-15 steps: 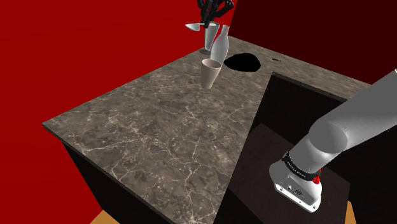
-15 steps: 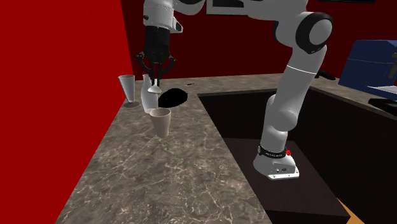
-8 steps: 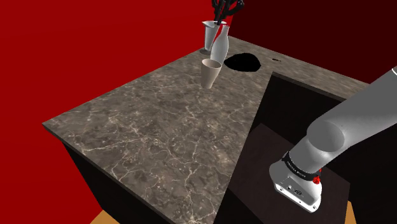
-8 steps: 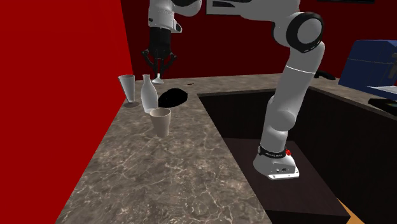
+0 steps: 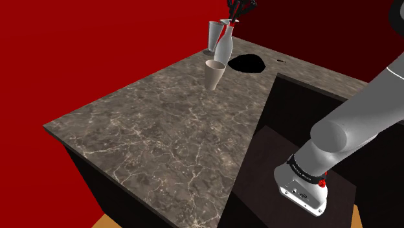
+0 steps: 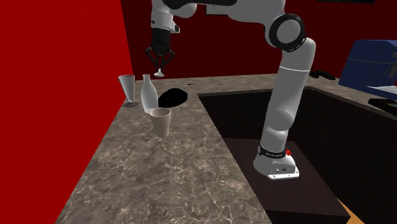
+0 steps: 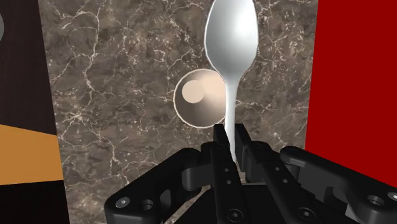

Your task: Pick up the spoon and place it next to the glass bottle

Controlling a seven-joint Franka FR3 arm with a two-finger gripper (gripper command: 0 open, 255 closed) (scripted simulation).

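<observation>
Gripper (image 6: pixel 159 60) has gone up a bit and drifted toward the worktop's (image 6: pixel 159 172) far edge. It's clamped tight on the spoon (image 7: pixel 230 38) handle. Spoon's in the air, roughly level, above the bottle (image 6: pixel 149 94).

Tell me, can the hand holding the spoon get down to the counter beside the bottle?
Probably yes. The hand, shut on the spoon, hangs above the counter near the bottle with nothing between them. The tall glass and the tan cup stand close by, so the room is narrow.
</observation>
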